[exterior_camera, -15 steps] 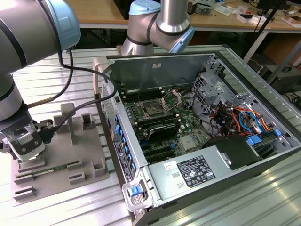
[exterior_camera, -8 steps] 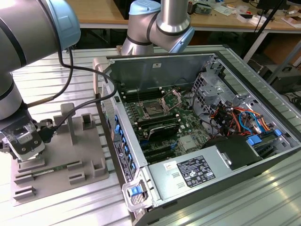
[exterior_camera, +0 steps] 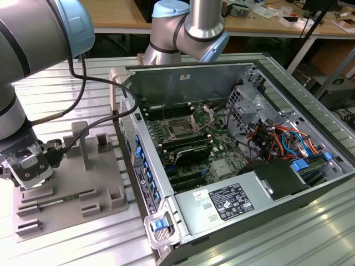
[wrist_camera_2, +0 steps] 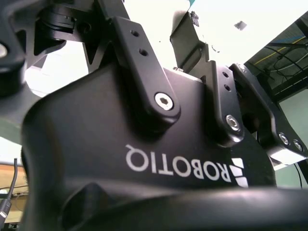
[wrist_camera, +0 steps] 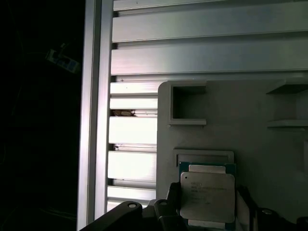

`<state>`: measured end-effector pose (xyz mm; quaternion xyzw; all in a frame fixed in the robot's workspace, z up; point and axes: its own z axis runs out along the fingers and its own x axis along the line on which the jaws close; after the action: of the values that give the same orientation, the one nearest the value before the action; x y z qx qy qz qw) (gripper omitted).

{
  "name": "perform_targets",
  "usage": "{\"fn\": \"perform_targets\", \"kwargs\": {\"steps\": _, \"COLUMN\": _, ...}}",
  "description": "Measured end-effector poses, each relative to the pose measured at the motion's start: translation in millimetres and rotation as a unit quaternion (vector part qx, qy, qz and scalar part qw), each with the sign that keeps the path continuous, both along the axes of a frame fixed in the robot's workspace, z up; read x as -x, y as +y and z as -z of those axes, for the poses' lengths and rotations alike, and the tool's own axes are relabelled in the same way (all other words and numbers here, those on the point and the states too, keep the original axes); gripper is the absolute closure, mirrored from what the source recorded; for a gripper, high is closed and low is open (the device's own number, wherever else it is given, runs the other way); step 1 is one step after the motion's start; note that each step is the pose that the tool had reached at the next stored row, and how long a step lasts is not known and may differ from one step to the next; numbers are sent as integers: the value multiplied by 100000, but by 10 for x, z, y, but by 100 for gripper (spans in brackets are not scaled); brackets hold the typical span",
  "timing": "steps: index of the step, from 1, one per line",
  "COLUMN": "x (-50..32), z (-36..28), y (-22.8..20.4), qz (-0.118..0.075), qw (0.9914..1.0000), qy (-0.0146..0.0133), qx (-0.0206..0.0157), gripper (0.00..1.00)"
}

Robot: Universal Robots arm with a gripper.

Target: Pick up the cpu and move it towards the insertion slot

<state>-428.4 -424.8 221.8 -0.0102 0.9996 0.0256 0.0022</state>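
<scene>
A: Where did we find the cpu (wrist_camera: 207, 197)?
B: Over the grey fixture plate (exterior_camera: 72, 183), at nine o'clock from the computer case (exterior_camera: 266, 72) in the exterior view. The tool (exterior_camera: 30, 169) was narrow, its fingers (wrist_camera: 172, 198) pressed to two opposite edges. We judged it gripped by the sides to spare the pale top.
A: Lifted?
B: We couldn't tell.
A: And the insertion slot (exterior_camera: 180, 128)?
B: Well apart, toward three o'clock inside the case, frame apparently raised to receive it.

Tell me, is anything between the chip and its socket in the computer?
Yes: the computer case's side wall rises between the cpu, over the grey fixture plate, and the insertion slot.
</scene>
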Motion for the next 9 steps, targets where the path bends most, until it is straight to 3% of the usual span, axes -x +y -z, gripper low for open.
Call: {"fn": "perform_targets", "kwargs": {"steps": 9, "x": 0, "z": -17, "y": 0, "qz": 2, "qw": 100000, "qy": 0, "qx": -3, "gripper": 46}}
